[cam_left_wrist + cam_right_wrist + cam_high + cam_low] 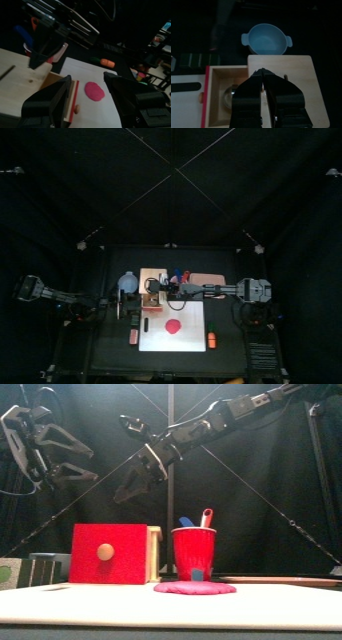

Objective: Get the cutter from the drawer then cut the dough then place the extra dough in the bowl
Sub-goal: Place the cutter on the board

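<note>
Round metal cutter [232, 96] lies in the open drawer; neither gripper holds it.
Flat pink dough disc [195, 588] rests on the white cutting board [80, 612], with the red cup [194, 552] just behind, the pale wooden box with red drawer front [111, 554] beside the cup, and the blue-grey bowl [268, 40] beyond. The left gripper [87, 76] has its jaws wide apart beside the box; the right gripper [263, 76] has its jaws pressed together above the drawer.

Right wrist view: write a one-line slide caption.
Right gripper, shut, above the open drawer holding the cutter; blue bowl beside the box.
</note>
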`<state>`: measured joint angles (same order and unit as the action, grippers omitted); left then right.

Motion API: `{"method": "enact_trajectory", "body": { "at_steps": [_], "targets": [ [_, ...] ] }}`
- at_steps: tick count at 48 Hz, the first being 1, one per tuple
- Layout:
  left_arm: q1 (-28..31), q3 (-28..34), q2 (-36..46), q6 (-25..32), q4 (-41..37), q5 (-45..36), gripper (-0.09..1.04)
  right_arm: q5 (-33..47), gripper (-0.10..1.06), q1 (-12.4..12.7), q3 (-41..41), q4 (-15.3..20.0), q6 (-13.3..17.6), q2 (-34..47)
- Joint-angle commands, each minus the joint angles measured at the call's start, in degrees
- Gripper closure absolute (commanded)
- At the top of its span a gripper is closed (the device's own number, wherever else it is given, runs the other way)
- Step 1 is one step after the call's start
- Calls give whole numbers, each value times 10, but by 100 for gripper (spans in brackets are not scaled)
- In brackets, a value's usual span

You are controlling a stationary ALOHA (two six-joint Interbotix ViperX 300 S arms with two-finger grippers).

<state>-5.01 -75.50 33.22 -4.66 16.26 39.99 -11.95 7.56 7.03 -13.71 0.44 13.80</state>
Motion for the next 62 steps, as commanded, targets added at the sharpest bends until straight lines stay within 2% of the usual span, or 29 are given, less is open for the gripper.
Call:
{"method": "enact_trajectory", "body": {
  "at_steps": [1, 7, 12, 22, 36, 52, 62],
  "targets": [
    [11, 18, 9, 10, -13, 5, 5, -4, 48, -14, -4, 2, 1, -30],
    [25, 20, 16, 27, -36, 6, 5, -16, 23, -25, -5, 7, 4, -26],
    [32, 16, 18, 48, -46, 6, 5, -36, 11, -26, -9, 16, 5, -21],
    [32, 14, 18, 57, -45, 3, 5, -92, 11, -23, -14, 59, 8, -13],
    [32, 14, 18, 58, -47, 2, 5, -153, 11, -19, -46, 93, 8, 14],
    [33, 11, 18, 59, -54, 2, 5, -216, 13, -13, -105, 89, 7, 64],
    [34, 7, 22, 61, -64, 2, 5, -226, 21, -7, -116, 90, 6, 79]
  ]
}}
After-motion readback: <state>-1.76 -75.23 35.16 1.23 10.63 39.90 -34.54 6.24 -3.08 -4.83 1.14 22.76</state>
